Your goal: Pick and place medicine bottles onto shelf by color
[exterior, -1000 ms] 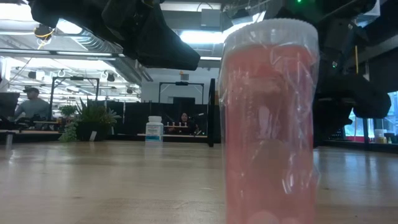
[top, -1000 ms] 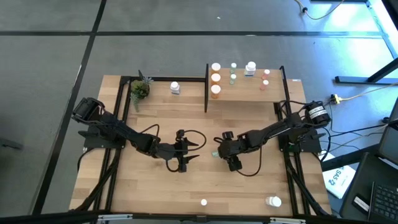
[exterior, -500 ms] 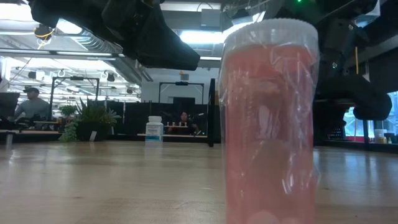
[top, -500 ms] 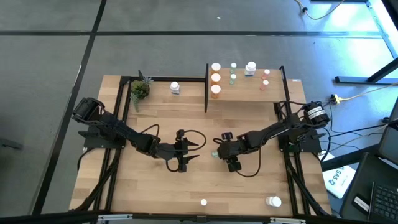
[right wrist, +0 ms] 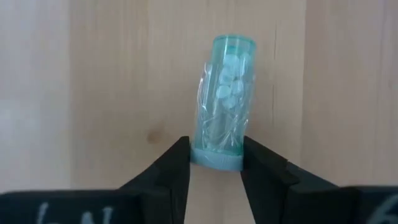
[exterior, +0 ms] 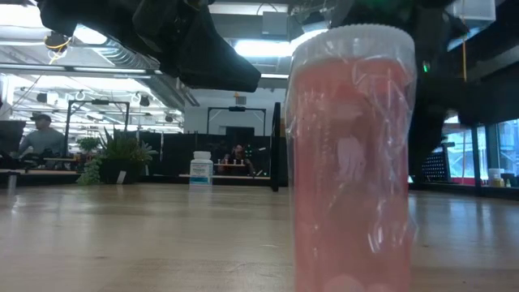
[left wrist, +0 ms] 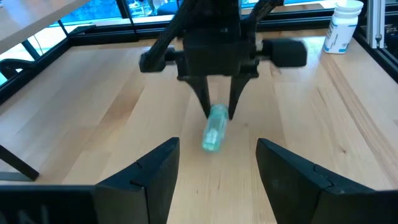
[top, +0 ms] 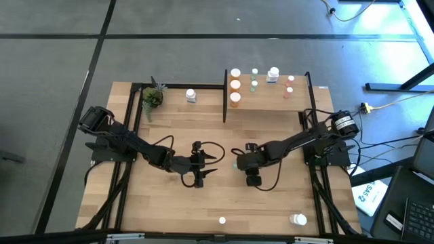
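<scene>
**Shelf mostly loaded, green bottle in the grasp, stragglers left on the table**

While the shelf (top: 271, 100) already carries most of the stock, sorting isn't finished. Its left edge has the orange bottles (top: 235, 85) in a column, a couple of green ones (top: 254, 78) sit next over, a white bottle (top: 273, 74) stands at the back, and the pinkish ones (top: 289, 86) are on the right. So colour grouping looks done for what's up there.

Current item: a small green bottle (right wrist: 224, 102) lying on its side on the table (top: 169, 203), in front of the shelf and near its left front corner. The right gripper (top: 239, 165) is down on it; the right wrist view shows both fingers (right wrist: 166, 168) closed in against the cap end, touching or very nearly. I read that as a grasp forming or just made, with the bottle not lifted. The left wrist view confirms it: fingers straddle the bottle's top end and the body rests on the wood.

The left gripper (top: 211, 166) is parked further left of the shelf front, above the table, jaws part open and holding nothing.

Still off the shelf:
- a white bottle (top: 191, 95) just left of the shelf, near the potted plant (top: 152, 97)
- a larger white bottle (top: 298, 219) well in front of the shelf, at the table's near edge
- a pink bottle (exterior: 351, 162) also at the near edge, filling the low view, upright

Estimate: over half done, with four bottles left counting the one in hand.
</scene>
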Controlling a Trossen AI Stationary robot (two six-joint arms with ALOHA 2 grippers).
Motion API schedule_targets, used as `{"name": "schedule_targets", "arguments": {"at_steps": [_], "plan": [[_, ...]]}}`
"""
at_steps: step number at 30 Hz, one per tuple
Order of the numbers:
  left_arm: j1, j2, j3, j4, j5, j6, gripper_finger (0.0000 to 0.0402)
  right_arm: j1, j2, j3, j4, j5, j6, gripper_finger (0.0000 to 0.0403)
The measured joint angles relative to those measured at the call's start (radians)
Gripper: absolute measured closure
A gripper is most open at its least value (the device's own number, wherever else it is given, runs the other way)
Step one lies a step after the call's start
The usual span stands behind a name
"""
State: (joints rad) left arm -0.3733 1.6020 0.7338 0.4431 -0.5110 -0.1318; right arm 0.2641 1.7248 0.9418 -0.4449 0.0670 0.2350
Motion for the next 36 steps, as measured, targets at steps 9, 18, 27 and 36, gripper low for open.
{"name": "schedule_targets", "arguments": {"at_steps": [9,18,27,36], "plan": [[0.0,0.0,0.0,-0.002,0.007,0.004,0.0195,-0.013,0.0,0.262,-0.415,-0.16,0.173,0.0275],[-0.001,0.0,0.0,-0.002,0.065,0.004,0.0195,-0.062,0.0,0.393,-0.719,-0.3,0.367,0.0276],[-0.002,0.0,0.0,-0.006,0.065,0.004,0.0195,-0.108,0.004,0.393,-0.912,-0.437,0.434,0.0278],[-0.002,0.0,0.0,-0.011,0.065,0.004,0.0195,-0.109,0.137,0.394,-0.941,-0.524,0.345,0.0278]]}}
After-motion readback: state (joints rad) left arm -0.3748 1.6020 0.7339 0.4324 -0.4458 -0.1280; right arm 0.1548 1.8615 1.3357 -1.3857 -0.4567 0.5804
